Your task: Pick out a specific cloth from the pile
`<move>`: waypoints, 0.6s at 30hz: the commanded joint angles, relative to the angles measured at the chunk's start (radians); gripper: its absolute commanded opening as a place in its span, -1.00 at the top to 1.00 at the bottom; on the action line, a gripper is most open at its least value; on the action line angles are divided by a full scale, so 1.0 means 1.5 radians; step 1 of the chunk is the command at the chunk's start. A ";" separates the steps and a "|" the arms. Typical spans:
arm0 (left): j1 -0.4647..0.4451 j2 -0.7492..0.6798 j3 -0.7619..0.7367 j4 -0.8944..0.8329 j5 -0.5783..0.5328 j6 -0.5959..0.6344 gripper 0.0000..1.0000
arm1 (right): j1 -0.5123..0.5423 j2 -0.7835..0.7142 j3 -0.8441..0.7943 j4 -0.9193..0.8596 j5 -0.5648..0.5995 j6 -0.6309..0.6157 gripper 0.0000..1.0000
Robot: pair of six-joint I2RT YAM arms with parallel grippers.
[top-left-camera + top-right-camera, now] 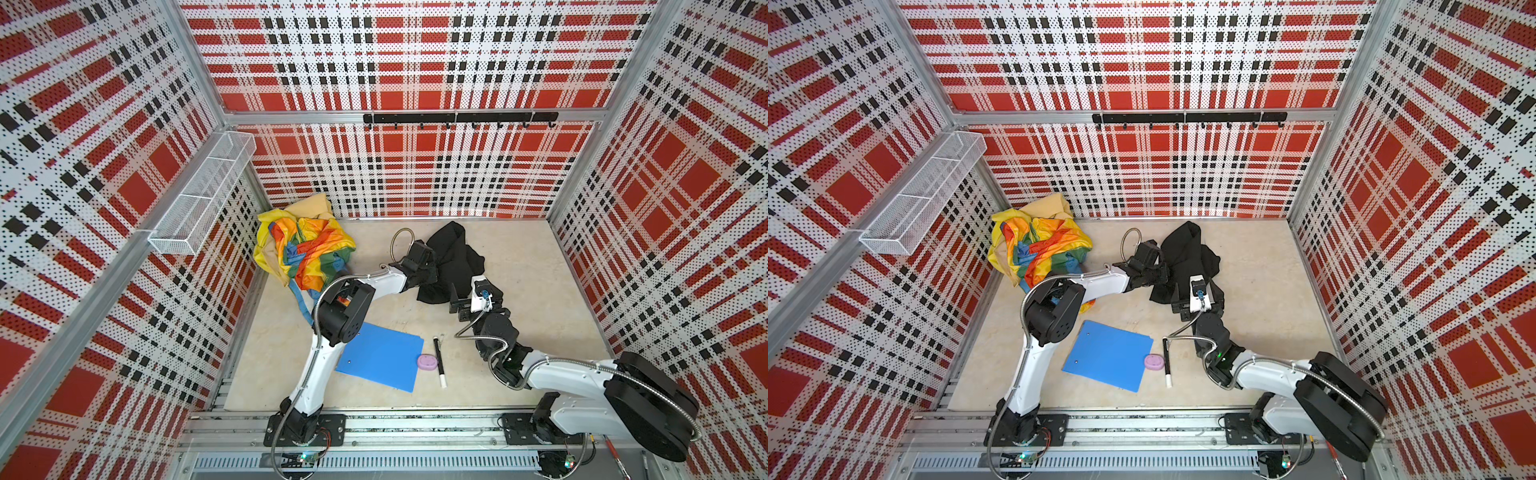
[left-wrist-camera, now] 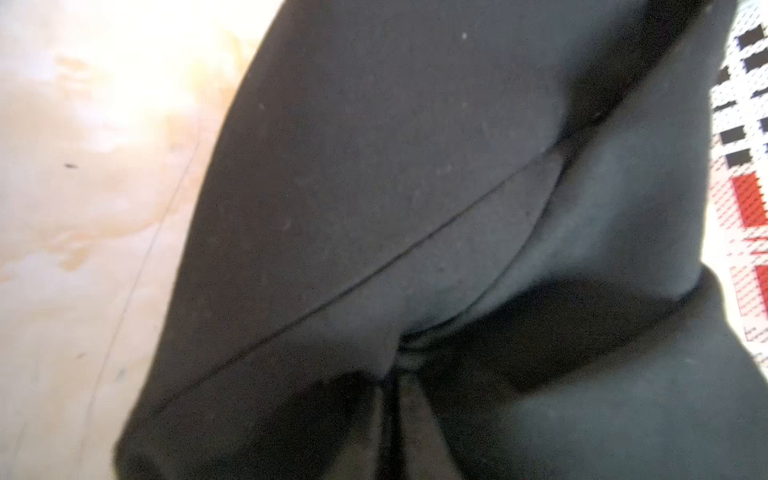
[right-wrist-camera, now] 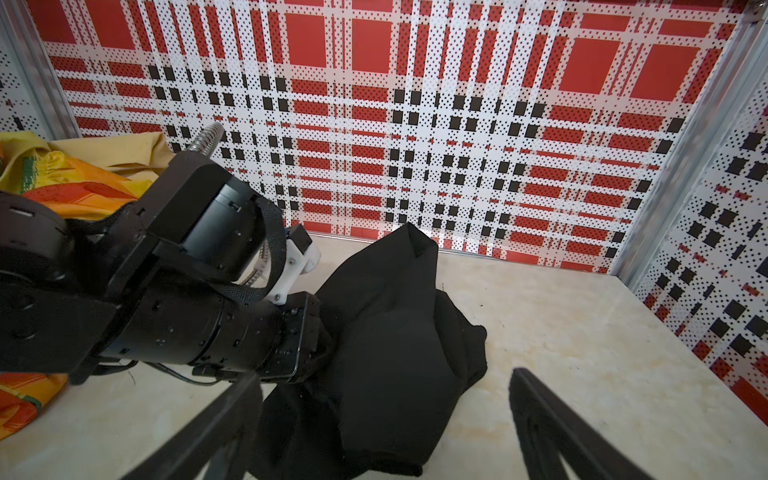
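The black cloth [image 1: 451, 266] is lying crumpled on the marbled tabletop [image 1: 540, 291], toward the far wall and well to the right of the pile [image 1: 307, 249], so the separating looks largely done. It is showing matte, plain and thickly folded, with one stitched seam. The left gripper [image 3: 307, 332] is nosing into its left edge; fabric is hiding the jaws, so I cannot tell their gap. The right gripper [image 3: 382, 376] is hovering at its near edge, jaws wide and holding nothing, probably standing by.

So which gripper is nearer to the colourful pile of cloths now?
Left. The left gripper is at the edge of the black cloth, to the right of the pile in a top view. The right gripper sits farther off, at the black cloth's near side.
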 commanded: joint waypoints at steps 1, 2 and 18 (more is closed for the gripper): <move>-0.009 -0.044 -0.012 0.011 -0.022 0.010 0.48 | 0.001 0.006 0.013 0.032 0.019 -0.016 -0.98; -0.011 -0.064 -0.024 0.015 -0.029 0.017 0.43 | 0.002 0.007 0.014 0.032 0.020 -0.019 -0.98; -0.010 -0.399 -0.413 0.352 0.071 0.077 -0.99 | -0.096 -0.081 0.131 -0.283 -0.132 0.117 -1.00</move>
